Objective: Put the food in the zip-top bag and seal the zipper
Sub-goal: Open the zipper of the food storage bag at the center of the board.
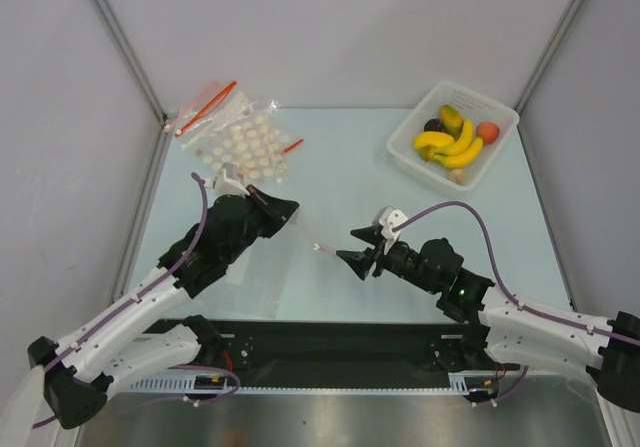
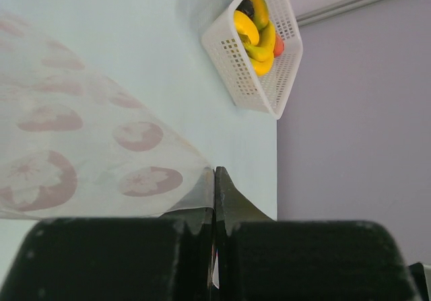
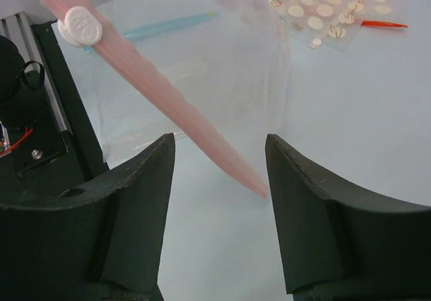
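Two tools work over the near half of the tabletop. Left tool point(image 2: 214, 180): pinched tight on one edge of the zip-top bag point(image 2: 81, 132), which lies left of middle toward the near edge; its film is nearly invisible from above. Right tool point(image 3: 219, 143): spread wide, gripping nothing. The zipper point(image 3: 172, 112) slants between its fingers, contact unclear. White slider point(image 3: 81, 25) bears raised marks, unreadable.

Far right corner: basket point(image 2: 232, 65) holding banana bunch point(image 1: 452, 147), peach point(image 1: 488, 132), mango point(image 1: 451, 118), dark purple piece point(image 1: 434, 125) half hidden, beige piece point(image 1: 458, 176). Far left corner: cream-disc bag point(image 1: 240, 147).
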You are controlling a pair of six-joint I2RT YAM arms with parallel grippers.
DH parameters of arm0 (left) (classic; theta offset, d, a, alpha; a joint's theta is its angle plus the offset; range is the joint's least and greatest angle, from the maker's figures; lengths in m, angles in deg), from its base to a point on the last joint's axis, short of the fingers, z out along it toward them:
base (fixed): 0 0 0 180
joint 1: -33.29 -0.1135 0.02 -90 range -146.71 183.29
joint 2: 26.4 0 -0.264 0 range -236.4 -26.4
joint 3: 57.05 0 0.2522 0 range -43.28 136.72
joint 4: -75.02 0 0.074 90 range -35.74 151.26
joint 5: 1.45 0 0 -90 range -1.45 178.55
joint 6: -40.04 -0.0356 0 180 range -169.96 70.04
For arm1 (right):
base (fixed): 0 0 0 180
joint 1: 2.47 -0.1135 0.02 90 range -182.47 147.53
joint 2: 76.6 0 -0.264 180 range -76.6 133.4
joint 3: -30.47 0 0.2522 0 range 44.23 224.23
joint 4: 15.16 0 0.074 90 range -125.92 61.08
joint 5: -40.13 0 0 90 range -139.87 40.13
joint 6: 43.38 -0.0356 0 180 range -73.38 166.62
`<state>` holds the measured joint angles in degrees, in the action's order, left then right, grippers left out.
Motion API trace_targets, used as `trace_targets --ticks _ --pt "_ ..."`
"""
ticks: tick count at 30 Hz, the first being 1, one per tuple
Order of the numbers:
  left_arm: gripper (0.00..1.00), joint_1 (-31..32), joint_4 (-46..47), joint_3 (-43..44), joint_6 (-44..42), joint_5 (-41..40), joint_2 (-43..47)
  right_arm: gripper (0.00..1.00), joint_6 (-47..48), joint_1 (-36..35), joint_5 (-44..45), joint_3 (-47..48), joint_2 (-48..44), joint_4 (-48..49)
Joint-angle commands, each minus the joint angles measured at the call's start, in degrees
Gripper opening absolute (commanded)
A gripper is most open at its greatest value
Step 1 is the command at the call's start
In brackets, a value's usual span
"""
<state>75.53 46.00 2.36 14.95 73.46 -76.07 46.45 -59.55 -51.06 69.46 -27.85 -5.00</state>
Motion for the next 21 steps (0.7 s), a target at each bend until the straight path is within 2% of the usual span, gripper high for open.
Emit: trace_targets --ticks 1,11,16,21 --pt "0.00 -0.2 -2.9 3.0 -2.1 -1.7 1.4 0.60 3.7 -1.9 -0.1 3.0 1.7 1.1" --pt "0.00 -0.2 -3.2 3.6 -3.4 0.1 2.6 0.43 7.7 -7.4 10.6 6.6 9.1 -0.2" --pt "0.00 -0.2 -3.3 3.4 -3.4 0.3 3.3 0.39 7.7 -7.4 11.3 6.5 9.3 0.3" --pt "0.01 -0.2 -3.5 3.6 -3.4 0.3 3.4 0.39 7.9 -7.4 9.9 6.4 9.3 0.3"
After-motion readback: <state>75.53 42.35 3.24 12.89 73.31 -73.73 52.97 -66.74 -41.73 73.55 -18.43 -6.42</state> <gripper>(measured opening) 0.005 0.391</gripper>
